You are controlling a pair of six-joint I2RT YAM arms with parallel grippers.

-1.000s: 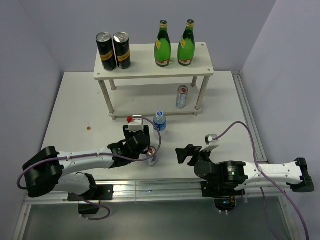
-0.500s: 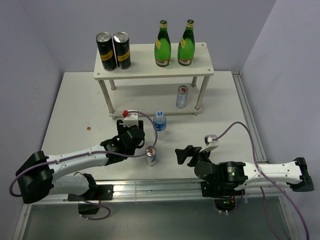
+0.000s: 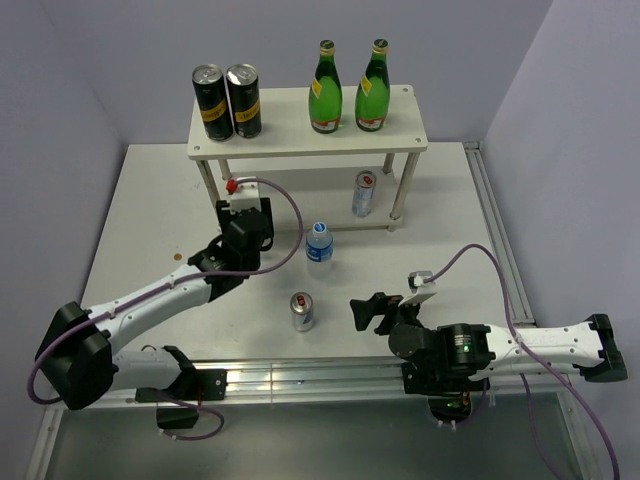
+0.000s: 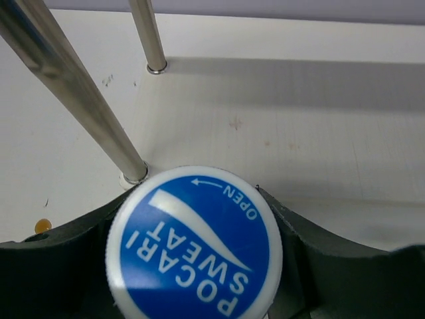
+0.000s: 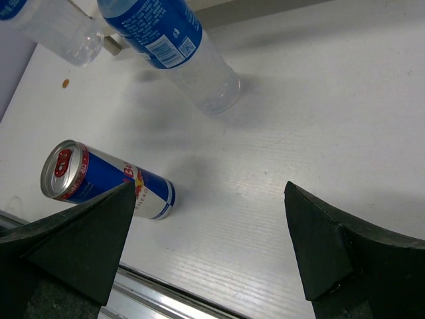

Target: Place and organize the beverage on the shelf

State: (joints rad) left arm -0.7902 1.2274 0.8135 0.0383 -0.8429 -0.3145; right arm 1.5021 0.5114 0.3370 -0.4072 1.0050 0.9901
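We see the left arm stretched toward the shelf, jaws clenched on a water bottle, blue cap reading POCARI SWEAT; right arm low, jaws released.

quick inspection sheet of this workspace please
surface: white table, one small brown spot
job's things: two green bottles and two black cans on the shelf top; silver can on its lower tier; second silver can and loose water bottle standing on table; held water bottle in left tool
clutter: none
tools: left tool shut on held water bottle, by shelf's left legs; right tool open, empty
cables: purple left cable and right cable loop off the wrists, no snag seen
surroundings: lilac walls, metal rail at near edge
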